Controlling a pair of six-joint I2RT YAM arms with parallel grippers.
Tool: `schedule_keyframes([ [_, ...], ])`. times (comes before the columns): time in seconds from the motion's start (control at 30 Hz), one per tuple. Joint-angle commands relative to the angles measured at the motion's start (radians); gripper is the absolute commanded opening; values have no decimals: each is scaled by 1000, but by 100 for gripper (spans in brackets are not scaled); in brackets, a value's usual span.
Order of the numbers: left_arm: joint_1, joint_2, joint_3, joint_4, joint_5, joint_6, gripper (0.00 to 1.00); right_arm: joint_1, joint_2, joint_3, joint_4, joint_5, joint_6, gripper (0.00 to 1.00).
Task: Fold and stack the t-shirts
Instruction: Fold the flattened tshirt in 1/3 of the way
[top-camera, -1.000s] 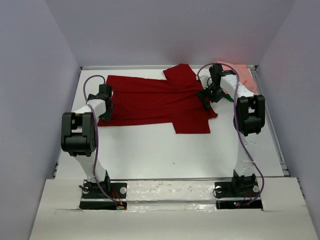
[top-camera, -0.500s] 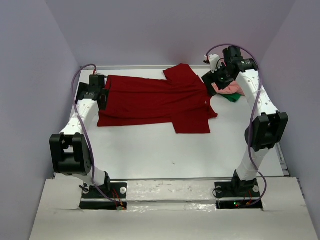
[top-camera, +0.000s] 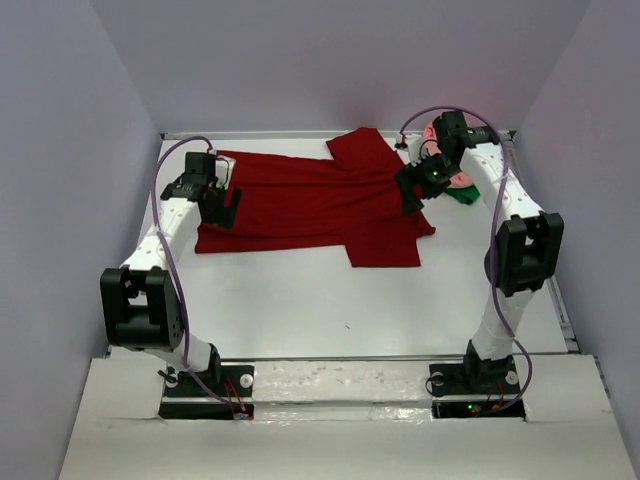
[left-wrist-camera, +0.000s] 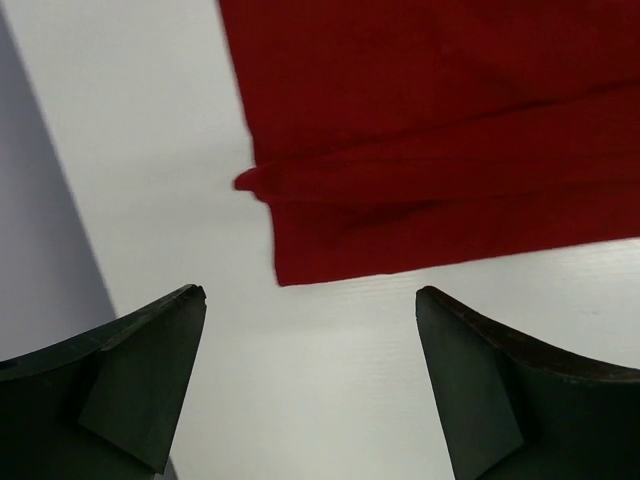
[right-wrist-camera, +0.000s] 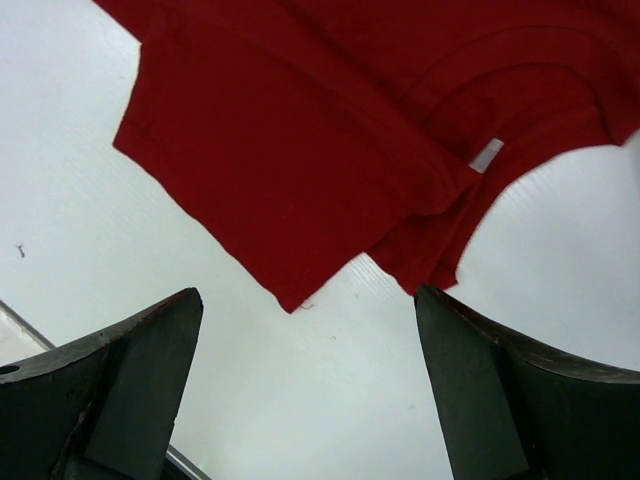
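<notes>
Dark red t-shirt (top-camera: 300, 200) lies flat; left gripper (left-wrist-camera: 310, 295) and right gripper (right-wrist-camera: 308, 295) both released.

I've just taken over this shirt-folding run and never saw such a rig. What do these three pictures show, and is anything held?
Two white robot arms are bolted at the table's near edge. The wide picture looks down from above and behind them: left arm on the left, right arm on the right. The other two come from a camera on each wrist; the dark shapes at the bottom are that arm's own jaws. On the white table a dark red t-shirt lies flat; bits of pink cloth and green cloth show at the far right, beside the right arm. Both pairs of jaws stand open above the shirt, left at a hem corner, right near the collar. Nothing is held.
</notes>
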Motion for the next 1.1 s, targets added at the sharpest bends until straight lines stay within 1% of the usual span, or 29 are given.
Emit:
schedule_keyframes([
  [0.0,-7,-46,63,-67,311,10,99,44,48,26,-48,-99,-36,93],
  [0.07,-23,-36,68,-70,336,16,99,55,70,28,-51,-96,-33,93],
  [0.13,-37,-26,60,-58,324,10,99,66,61,-3,-44,-94,-37,93],
  [0.23,-50,-16,41,-41,325,4,99,76,-2,-124,-24,-64,-65,92],
  [0.27,-55,-15,34,-38,325,2,99,77,-42,-190,-22,-56,-72,92],
  [0.43,-72,-7,34,-41,325,4,99,77,-152,-339,-36,19,-99,92],
  [0.47,-73,-10,34,-41,327,2,99,77,-171,-363,-33,56,-97,92],
  [0.5,-75,-15,32,-44,331,4,99,77,-212,-412,-25,70,-97,92],
  [0.6,-80,-29,20,-40,334,4,99,77,-274,-492,16,124,-91,92],
  [0.77,-81,-39,15,-38,330,1,99,77,-286,-548,55,174,-65,92],
  [0.93,-83,-65,0,-37,328,7,99,77,-274,-589,91,177,-59,91],
  [1.07,-83,-76,-23,-29,315,10,99,77,-233,-591,128,170,-59,91],
])
